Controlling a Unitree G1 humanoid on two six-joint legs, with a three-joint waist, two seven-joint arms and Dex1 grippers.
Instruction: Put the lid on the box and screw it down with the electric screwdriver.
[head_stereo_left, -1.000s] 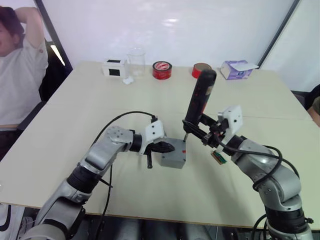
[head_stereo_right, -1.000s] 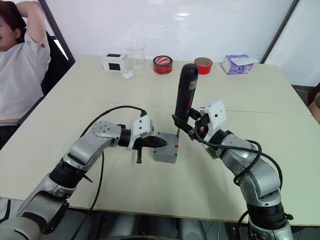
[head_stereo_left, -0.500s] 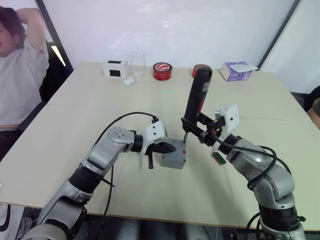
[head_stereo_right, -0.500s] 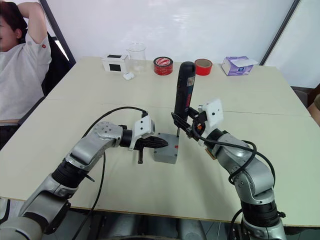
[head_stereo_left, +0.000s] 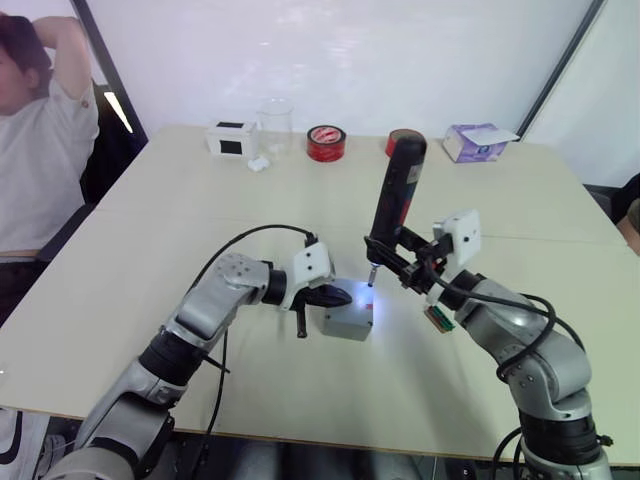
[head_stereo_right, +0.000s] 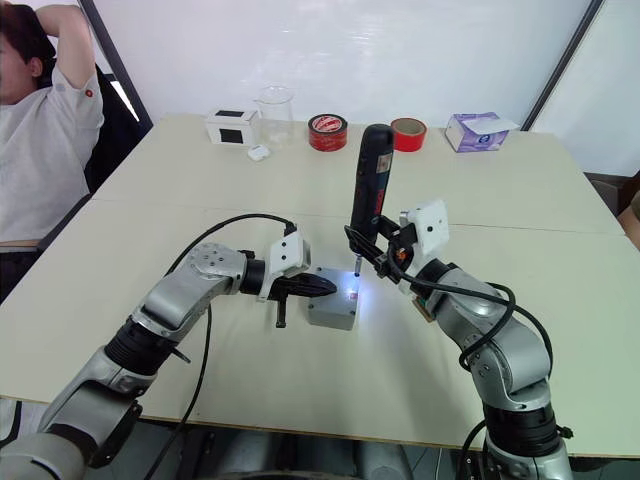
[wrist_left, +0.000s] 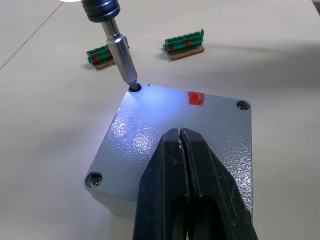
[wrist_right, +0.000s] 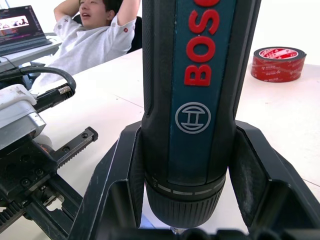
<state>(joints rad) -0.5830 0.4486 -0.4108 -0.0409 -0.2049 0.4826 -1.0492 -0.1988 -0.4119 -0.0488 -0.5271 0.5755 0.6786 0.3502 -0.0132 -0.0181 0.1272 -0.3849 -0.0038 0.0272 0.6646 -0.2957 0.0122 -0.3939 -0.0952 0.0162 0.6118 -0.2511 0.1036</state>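
The electric screwdriver (head_stereo_left: 397, 200) now shines a light onto the lid (wrist_left: 165, 135), its bit seated in a corner hole.

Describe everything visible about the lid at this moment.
The lid is a square grey textured-metal plate with rounded corners, recessed corner holes and a red mark, seated flat on the box. The shut left gripper presses on top. The electric screwdriver, clamped in the right gripper, stands nearly upright with its bit in one corner hole, its light glaring on the metal.

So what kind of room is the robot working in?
Probably a lab or workshop office. There is a big plain table with rolls of red tape and a tissue box on it, a laptop on a desk, and a person sitting nearby leaning back.
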